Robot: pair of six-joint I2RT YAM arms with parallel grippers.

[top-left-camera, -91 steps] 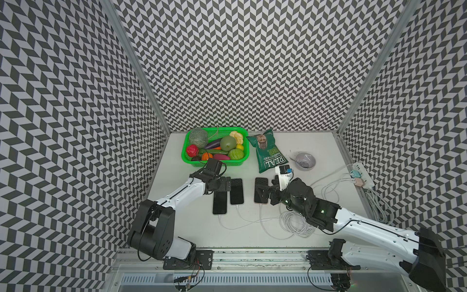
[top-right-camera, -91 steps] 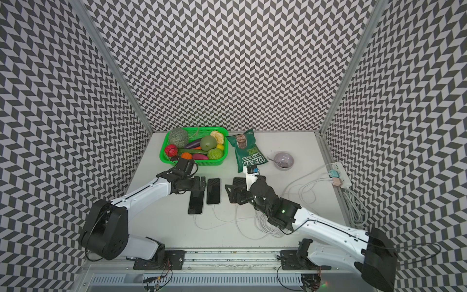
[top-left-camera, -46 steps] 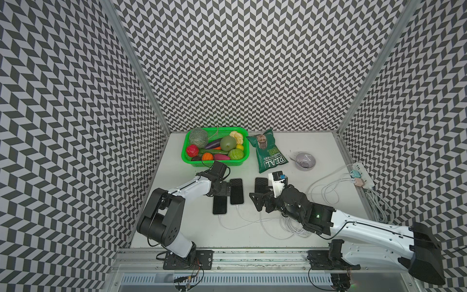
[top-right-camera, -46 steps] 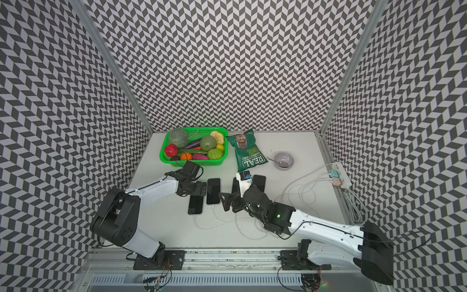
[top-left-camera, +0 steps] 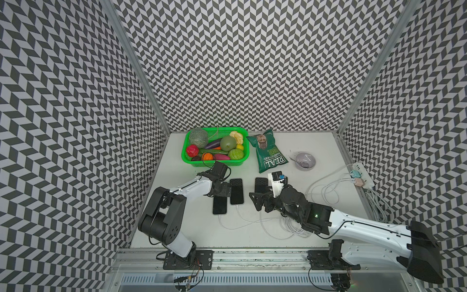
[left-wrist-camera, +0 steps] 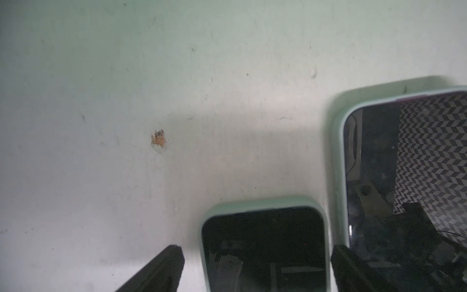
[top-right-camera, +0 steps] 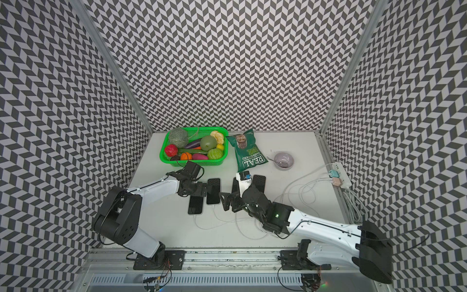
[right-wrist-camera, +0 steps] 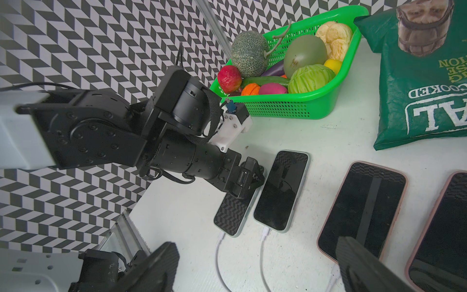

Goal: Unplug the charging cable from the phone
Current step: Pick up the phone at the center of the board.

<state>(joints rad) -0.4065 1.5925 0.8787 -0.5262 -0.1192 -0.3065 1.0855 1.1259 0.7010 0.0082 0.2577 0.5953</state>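
Observation:
Several dark-screened phones lie side by side, each with a white charging cable in its near end. My left gripper (top-left-camera: 223, 191) is open, low over the far end of the leftmost phone (top-left-camera: 219, 206), which has a pale green case. In the left wrist view its fingers (left-wrist-camera: 161, 270) stand on either side of that phone (left-wrist-camera: 264, 250) with a gap. That phone's cable (right-wrist-camera: 218, 249) is plugged in. My right gripper (top-left-camera: 261, 203) hovers open above the table near the pink-cased phone (right-wrist-camera: 361, 209), holding nothing.
A green basket (top-left-camera: 214, 164) of toy fruit stands behind the left arm. A green crisp bag (top-left-camera: 269, 151) and a grey bowl (top-left-camera: 305, 160) lie at the back. A power strip (top-left-camera: 361, 174) is at the right edge. Coiled white cable (top-left-camera: 293, 225) lies under the right arm.
My left arm's elbow has swung away from the front while its gripper stays at the leftmost phone, jaws slightly narrower. My right gripper has drawn back towards the front and a little left.

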